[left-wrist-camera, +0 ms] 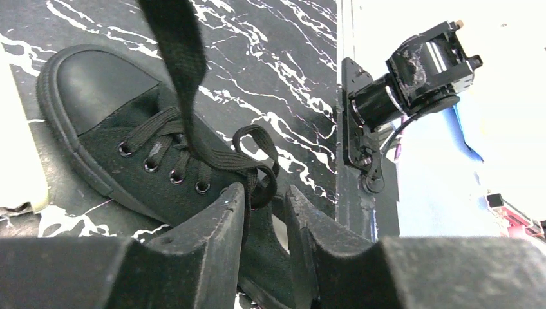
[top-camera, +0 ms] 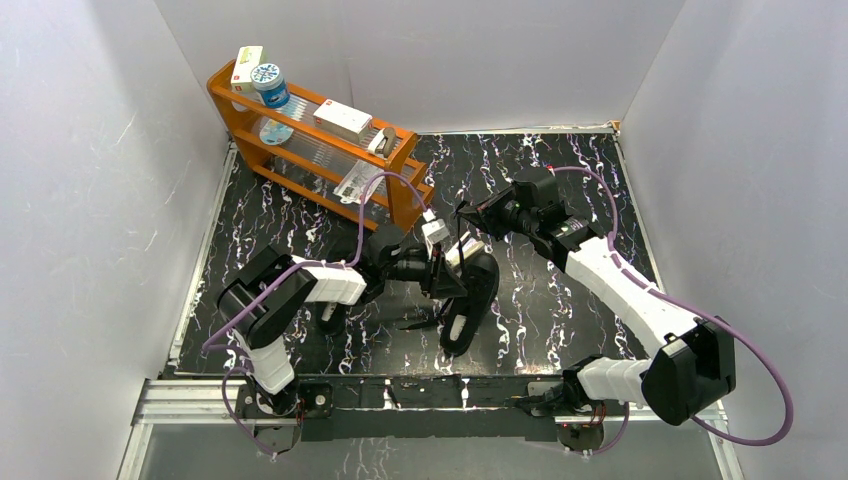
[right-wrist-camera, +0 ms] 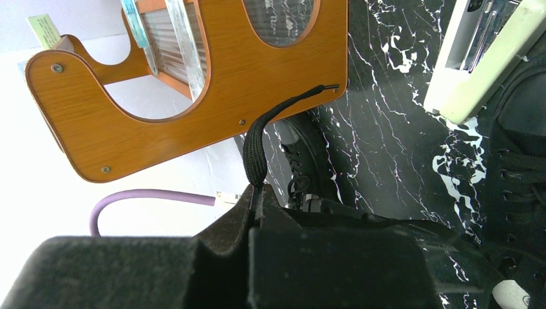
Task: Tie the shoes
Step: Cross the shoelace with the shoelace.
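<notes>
Black low-top canvas sneaker (left-wrist-camera: 161,187) is lying mid-table on the black, white-veined marble-look tabletop (top-camera: 560,300), between the two arms, toe cap pointing away from the left wrist camera. One strand of its thin black lace (left-wrist-camera: 177,64) runs straight up from the eyelets and out of the top of that view.

Left gripper (left-wrist-camera: 265,196) is right down at the tongue end of the shoe. Its jaws are parted a little, and a loose loop of lace sits at the tips against one finger, with nothing squeezed between them.

Over to the right gripper (right-wrist-camera: 256,196): jaws pressed together, pinching a stretch of thin black lace that sticks up out of them, plastic tip in the air. Behind it stands the orange wooden rack (right-wrist-camera: 290,77), and the second black sneaker (right-wrist-camera: 299,161) lies just beside the rack's foot.
</notes>
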Robot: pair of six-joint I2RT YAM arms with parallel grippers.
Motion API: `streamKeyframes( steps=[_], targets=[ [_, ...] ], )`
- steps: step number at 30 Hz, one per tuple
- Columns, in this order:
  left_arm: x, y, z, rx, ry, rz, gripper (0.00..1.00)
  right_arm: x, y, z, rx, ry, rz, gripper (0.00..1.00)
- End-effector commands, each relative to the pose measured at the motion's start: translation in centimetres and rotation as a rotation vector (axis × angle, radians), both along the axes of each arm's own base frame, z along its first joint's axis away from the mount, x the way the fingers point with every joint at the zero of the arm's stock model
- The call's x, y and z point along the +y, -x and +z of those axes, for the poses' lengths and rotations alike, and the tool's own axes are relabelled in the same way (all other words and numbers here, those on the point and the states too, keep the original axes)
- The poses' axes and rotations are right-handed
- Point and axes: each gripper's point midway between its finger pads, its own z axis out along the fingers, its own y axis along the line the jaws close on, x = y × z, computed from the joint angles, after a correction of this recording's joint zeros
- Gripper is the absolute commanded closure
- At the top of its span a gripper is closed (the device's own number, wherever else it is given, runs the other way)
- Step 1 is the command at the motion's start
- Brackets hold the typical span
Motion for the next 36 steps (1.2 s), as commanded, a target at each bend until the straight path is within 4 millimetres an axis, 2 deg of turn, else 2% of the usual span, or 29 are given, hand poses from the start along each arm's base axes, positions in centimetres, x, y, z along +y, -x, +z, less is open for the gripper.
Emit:
streamKeyframes(
  steps=[1, 10, 19, 20, 22, 23, 24, 25, 26, 27, 29, 33, 36],
  targets=[
    [-0.3, 1.0, 1.4, -0.018, 0.065, -0.077, 0.69, -0.2, -0.8, 3.2, -0.080, -0.038, -0.026, 1.00],
    [-0.9, -0.9, 0.3, -0.022, 0.038, 0.019, 0.63, -0.1, -0.6, 3.4, -0.075, -0.051, -0.025, 1.00],
    [-2.2, -1.7, 0.6, -0.039, 0.045, 0.036, 0.66, 0.0, -0.7, 3.9, -0.073, -0.061, -0.026, 1.00],
    [-2.5, -1.6, 0.6, -0.036, 0.048, 0.031, 0.67, 0.0, -0.7, 4.0, -0.075, -0.062, -0.027, 1.00],
    [-3.0, -1.5, 0.4, -0.030, 0.050, 0.016, 0.75, 0.0, -0.7, 4.3, -0.079, -0.063, -0.024, 1.00],
    [-3.1, -1.7, 0.5, -0.036, 0.052, 0.020, 0.87, -0.1, -0.6, 4.4, -0.078, -0.052, -0.025, 1.00],
    [-2.9, -1.9, 1.0, -0.058, 0.054, 0.037, 0.96, -0.5, -0.5, 4.1, -0.072, -0.028, -0.033, 1.00],
    [-2.5, -1.9, 1.7, -0.081, 0.057, 0.055, 1.00, -1.8, -0.2, 3.0, -0.050, 0.058, -0.056, 1.00],
    [-2.3, -1.9, 2.3, -0.095, 0.063, 0.063, 1.00, -3.0, 0.0, 1.6, -0.015, 0.129, -0.039, 1.00],
    [-2.0, -1.6, 3.4, -0.107, 0.074, 0.063, 1.00, -5.5, 0.3, -0.7, 0.035, 0.277, 0.010, 1.00],
    [-1.7, -1.4, 3.8, -0.118, 0.077, 0.062, 1.00, -6.7, -0.2, -1.7, 0.038, 0.376, 0.057, 1.00],
    [-1.2, -0.9, 4.2, -0.125, 0.073, 0.064, 1.00, -7.1, -1.3, -4.1, 0.020, 0.538, 0.222, 1.00],
    [-1.0, -0.4, 4.0, -0.111, 0.069, 0.049, 1.00, -6.6, -2.6, -5.1, -0.088, 0.635, 0.363, 1.00]
  ],
)
